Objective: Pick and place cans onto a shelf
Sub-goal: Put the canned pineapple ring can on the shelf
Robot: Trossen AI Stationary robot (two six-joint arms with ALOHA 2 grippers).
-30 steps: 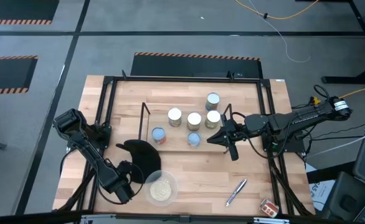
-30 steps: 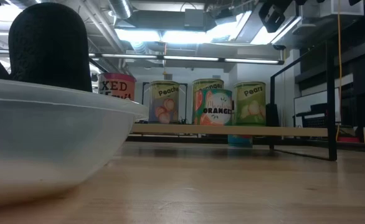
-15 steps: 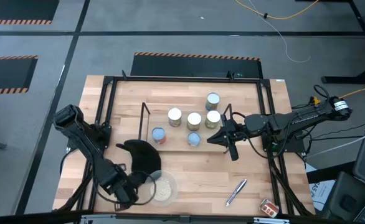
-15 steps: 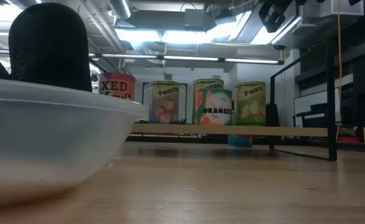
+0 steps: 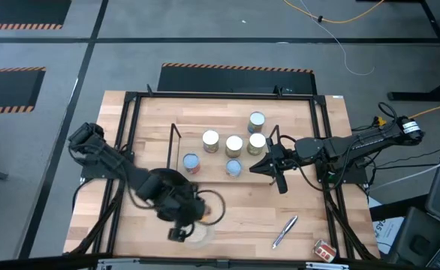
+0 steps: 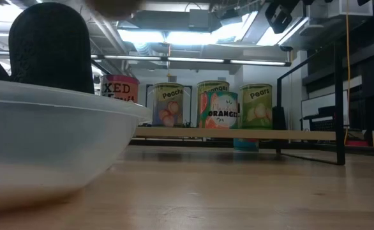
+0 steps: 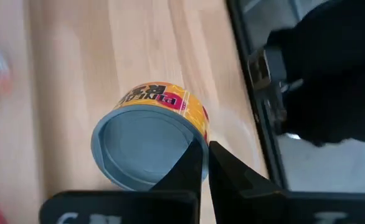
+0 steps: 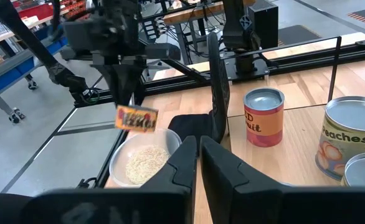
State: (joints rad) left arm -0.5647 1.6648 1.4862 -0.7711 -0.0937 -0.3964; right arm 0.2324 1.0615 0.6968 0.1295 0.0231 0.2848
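Cans, five small labelled tins, grouped on low wire-and-wood shelf; yellow-labelled blue-topped can pinched by left gripper above clear grain bowl; right gripper closed, empty, beside shelf.

Left gripper clamped shut, raised; right gripper hovers closed.

You have five silvery-topped cylindrical tin cans on the black-wire, wooden-board shelf mid-bench, the clear plastic bowl of pale grains near the front edge, and the silver pen to its right.
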